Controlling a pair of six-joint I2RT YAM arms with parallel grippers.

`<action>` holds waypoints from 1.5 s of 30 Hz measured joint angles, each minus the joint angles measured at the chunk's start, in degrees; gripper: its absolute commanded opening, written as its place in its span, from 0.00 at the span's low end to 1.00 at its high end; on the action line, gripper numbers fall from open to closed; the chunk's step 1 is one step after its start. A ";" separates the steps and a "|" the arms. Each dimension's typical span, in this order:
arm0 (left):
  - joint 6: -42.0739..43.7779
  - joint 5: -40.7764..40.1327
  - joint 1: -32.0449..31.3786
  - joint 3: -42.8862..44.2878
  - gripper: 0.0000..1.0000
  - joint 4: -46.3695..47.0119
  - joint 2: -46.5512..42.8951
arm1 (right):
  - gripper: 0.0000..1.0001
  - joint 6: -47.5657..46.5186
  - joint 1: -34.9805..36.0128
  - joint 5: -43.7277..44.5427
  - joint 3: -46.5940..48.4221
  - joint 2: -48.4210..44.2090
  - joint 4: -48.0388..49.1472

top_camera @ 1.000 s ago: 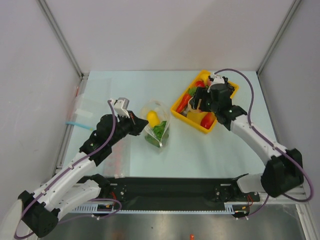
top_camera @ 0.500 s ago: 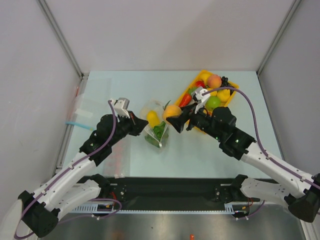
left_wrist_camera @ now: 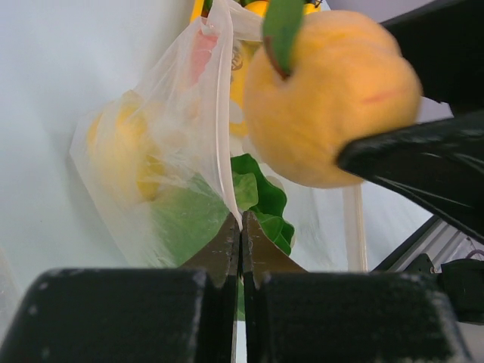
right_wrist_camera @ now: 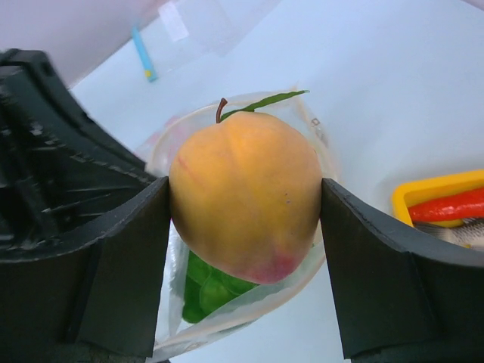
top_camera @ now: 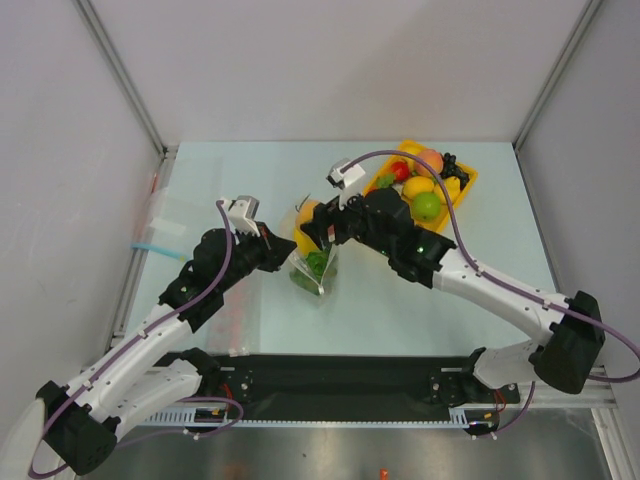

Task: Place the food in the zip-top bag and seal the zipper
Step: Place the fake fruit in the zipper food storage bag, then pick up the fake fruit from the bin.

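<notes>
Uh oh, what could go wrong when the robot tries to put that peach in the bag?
The peach looks nearly as wide as the zip-top bag mouth, so it might catch on the rim and roll off. The left gripper pinches only a thin edge of the bag, which could slip out. Lettuce and a yellow fruit already take up room inside.

This is a robotics lab test cell. Plain white panels close it in on the left, far and right sides, framed by bare aluminium posts. The pale table has a black mounting plate along its near edge. Bolted there are the left arm and the right arm, with purple cables looped along them. A yellow tray at the far right holds toy fruit.
</notes>
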 measured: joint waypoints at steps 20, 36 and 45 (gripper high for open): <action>-0.09 0.02 0.00 0.00 0.00 0.00 0.26 | 1.00 -0.79 2.10 10.01 5.75 10.95 -3.69; -0.07 1.03 0.00 0.00 0.01 0.04 0.31 | 0.93 -0.81 2.36 17.53 -17.35 -17.22 2.80; -0.09 -2.93 0.00 -1.46 0.00 -0.04 -3.28 | 0.95 -0.44 -0.24 24.87 -26.34 -22.03 7.52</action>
